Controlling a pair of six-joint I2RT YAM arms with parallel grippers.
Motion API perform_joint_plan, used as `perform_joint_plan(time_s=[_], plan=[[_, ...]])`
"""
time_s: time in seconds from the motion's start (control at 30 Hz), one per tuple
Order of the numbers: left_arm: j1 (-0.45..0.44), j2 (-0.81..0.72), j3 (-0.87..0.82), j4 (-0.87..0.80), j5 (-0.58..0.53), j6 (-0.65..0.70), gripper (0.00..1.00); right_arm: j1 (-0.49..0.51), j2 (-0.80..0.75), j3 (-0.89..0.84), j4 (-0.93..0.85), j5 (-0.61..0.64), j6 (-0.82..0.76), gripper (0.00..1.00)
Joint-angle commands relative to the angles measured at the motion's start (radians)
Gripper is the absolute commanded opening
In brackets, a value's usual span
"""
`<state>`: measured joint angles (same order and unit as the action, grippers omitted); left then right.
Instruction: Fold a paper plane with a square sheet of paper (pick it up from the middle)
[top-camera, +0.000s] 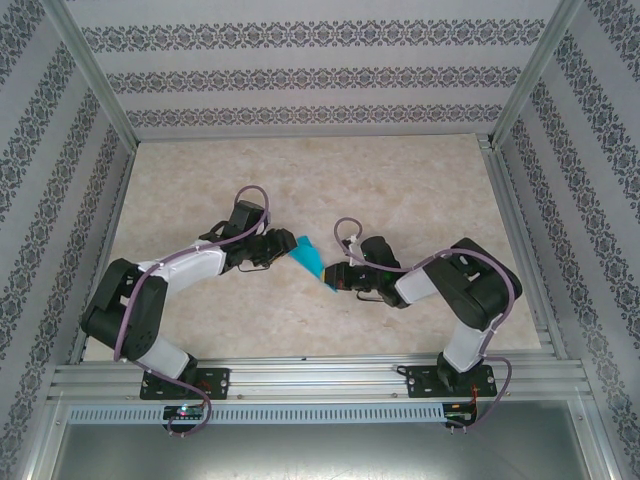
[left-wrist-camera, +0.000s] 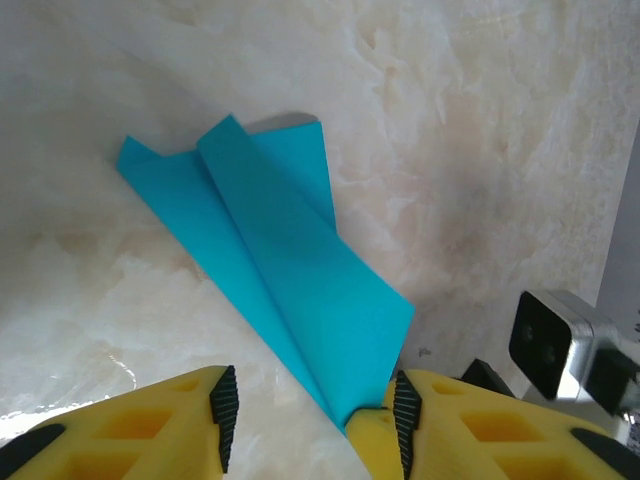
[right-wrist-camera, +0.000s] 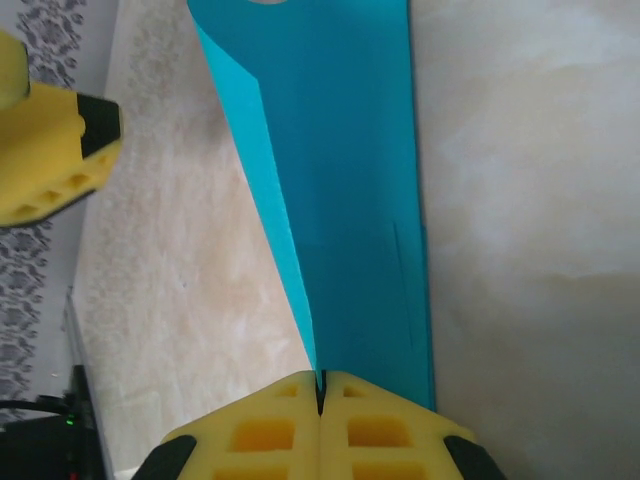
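The paper plane (top-camera: 308, 258), the teal-blue sheet folded into a narrow wedge with a centre crease, hangs between my two grippers above the middle of the table. My right gripper (top-camera: 336, 278) is shut on its narrow end; in the right wrist view the jaws (right-wrist-camera: 321, 385) pinch the crease and the paper plane (right-wrist-camera: 350, 200) runs away from them. My left gripper (top-camera: 283, 247) is open. In the left wrist view the paper plane (left-wrist-camera: 290, 290) comes down between the fingers of the left gripper (left-wrist-camera: 310, 412), its tip close to the right finger (left-wrist-camera: 400, 420), the wide end far off.
The marbled beige tabletop (top-camera: 300, 190) lies below. Patterned walls (top-camera: 300, 80) and aluminium frame rails (top-camera: 320, 375) close it in. The right wrist's camera (left-wrist-camera: 550, 340) sits close beside my left gripper, and a left finger (right-wrist-camera: 45, 150) stands left of the paper's far end.
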<state>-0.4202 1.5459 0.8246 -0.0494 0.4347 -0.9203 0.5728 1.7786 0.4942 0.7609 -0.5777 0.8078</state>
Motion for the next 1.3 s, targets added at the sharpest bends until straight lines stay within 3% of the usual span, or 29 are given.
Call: perform_joint_plan(time_s=[0.0,0.33,0.73,1.03,1.27], plan=[[-0.024,0.013,0.011,0.063,0.034,0.037,0.46,-0.018,0.039,-0.004,0.077,-0.078,0.090,0.00],[-0.076,0.089,0.056,0.106,0.098,0.097,0.45,-0.030,0.056,0.028,0.064,-0.140,0.166,0.00],[-0.108,0.222,0.097,0.222,0.106,0.080,0.46,-0.031,0.084,0.045,0.061,-0.146,0.197,0.00],[-0.108,0.246,0.117,0.191,0.075,0.095,0.46,-0.028,0.044,0.059,-0.031,-0.122,0.106,0.25],[-0.108,0.265,0.130,0.191,0.079,0.093,0.46,-0.009,-0.014,0.102,-0.257,-0.045,-0.019,0.29]])
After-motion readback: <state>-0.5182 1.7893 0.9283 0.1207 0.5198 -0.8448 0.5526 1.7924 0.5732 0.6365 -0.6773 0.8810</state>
